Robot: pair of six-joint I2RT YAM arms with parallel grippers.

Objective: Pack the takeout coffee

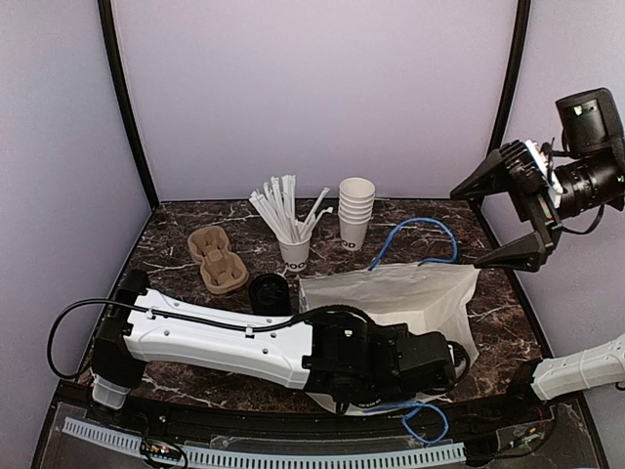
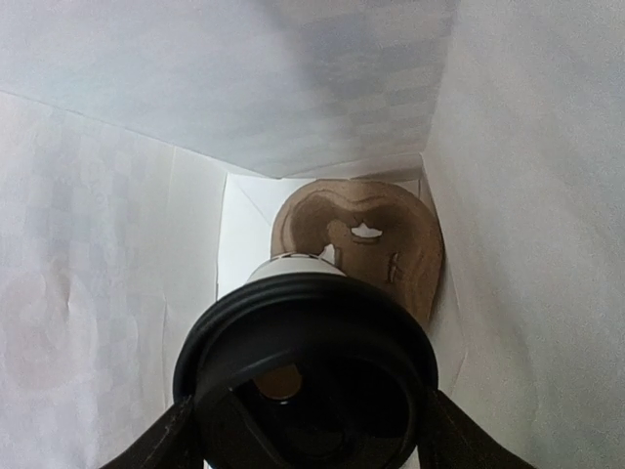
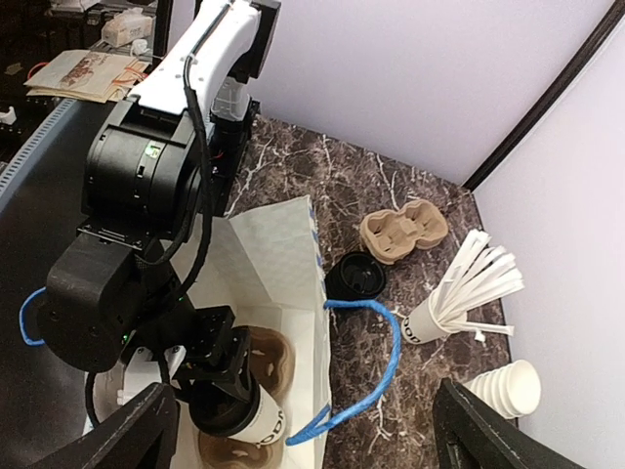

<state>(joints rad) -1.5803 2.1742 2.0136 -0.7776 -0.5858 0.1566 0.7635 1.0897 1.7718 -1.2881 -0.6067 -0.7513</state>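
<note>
One lidded coffee cup [image 2: 308,327] clamped by left gripper [image 2: 308,430] inside paper bag [image 1: 410,293]; right gripper [image 1: 467,227], two o'clock, gapes empty.

**Hardly any readable text in this one**

Letters I can actually make out are "OOD" in dark print low on the cup of straws [image 1: 294,252], and "OD" on the bottom of the stack of cups [image 1: 355,213] right beside it. The lidded cup [image 3: 262,422] in the white bag [image 3: 283,244] has dark print too, and it reads "OOD".
</note>
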